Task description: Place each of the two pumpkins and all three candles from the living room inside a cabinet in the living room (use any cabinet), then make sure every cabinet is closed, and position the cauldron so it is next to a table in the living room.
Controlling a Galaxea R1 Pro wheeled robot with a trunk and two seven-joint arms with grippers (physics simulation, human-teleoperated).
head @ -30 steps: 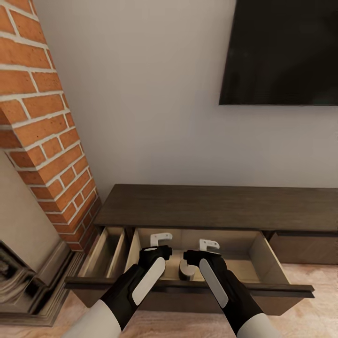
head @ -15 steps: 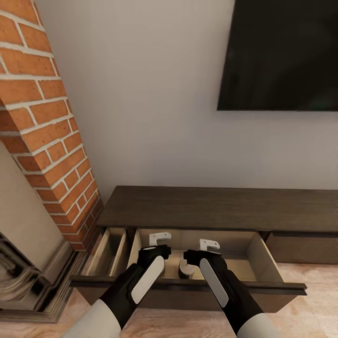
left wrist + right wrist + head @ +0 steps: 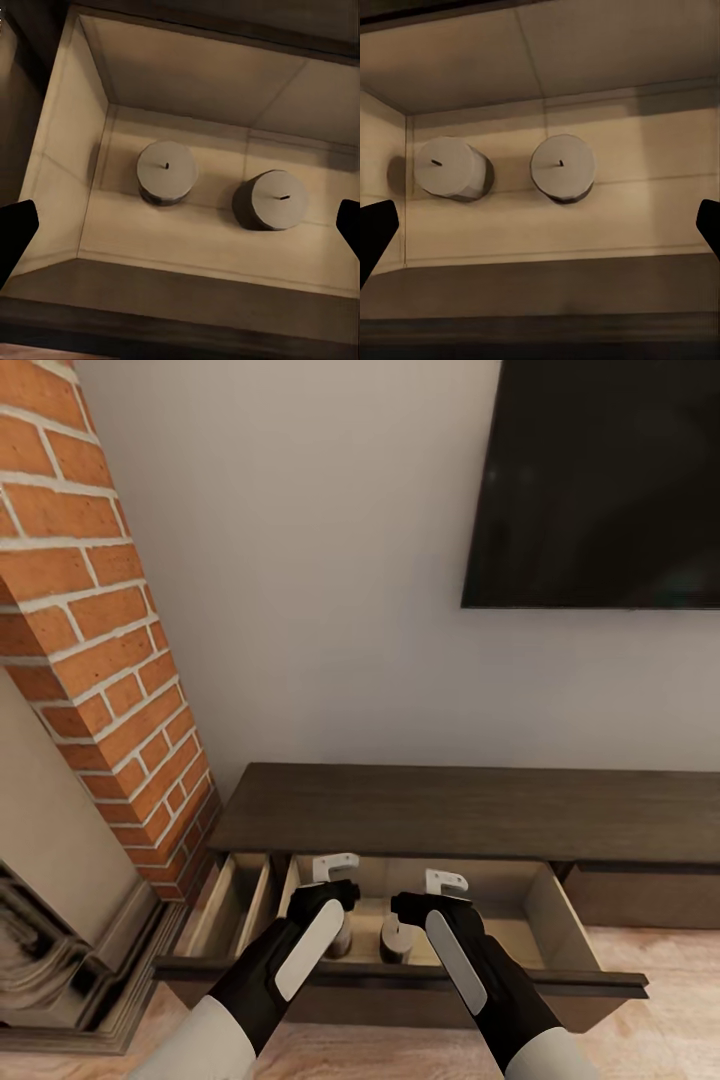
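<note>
Candles (image 3: pixel 167 172) (image 3: pixel 278 199) stand apart in the cabinet's (image 3: pixel 470 810) open drawer (image 3: pixel 545 905); left tool (image 3: pixel 334 872) and right tool (image 3: pixel 445 884) hover spread above, empty.

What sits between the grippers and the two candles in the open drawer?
Nothing visible. Both candles stand upright and apart on the drawer floor, with open space above them. The left gripper and right gripper hover over the drawer, jaws spread wide.

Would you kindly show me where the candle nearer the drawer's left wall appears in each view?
Head view: candle, in the open drawer, towards the bricks.
Left wrist view, nearest the side wall.
Right wrist view, by the corner.
Shared landmark: drawer's side wall.
</note>
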